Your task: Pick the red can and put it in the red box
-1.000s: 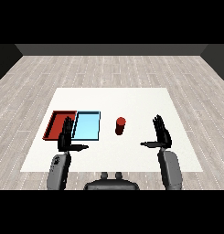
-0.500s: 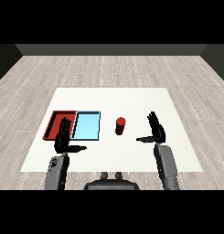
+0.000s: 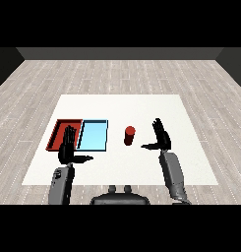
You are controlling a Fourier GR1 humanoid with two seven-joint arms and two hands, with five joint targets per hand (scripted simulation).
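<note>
1. Right hand (image 3: 163, 137) was spread open, fingers straight, thumb pointing toward the red can (image 3: 129, 135) nearby, not touching it.
2. Left hand (image 3: 68, 149) was open too, before the red tray (image 3: 59, 133).
3. Can stood upright on the table (image 3: 141, 106), right of the light blue tray (image 3: 93, 136).

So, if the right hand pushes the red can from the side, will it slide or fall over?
The can stands upright and is taller than wide, so a high push would probably tip it. Once on its side it would likely roll, being round. The right hand is open beside it, not touching; a low push may slide it instead.
</note>
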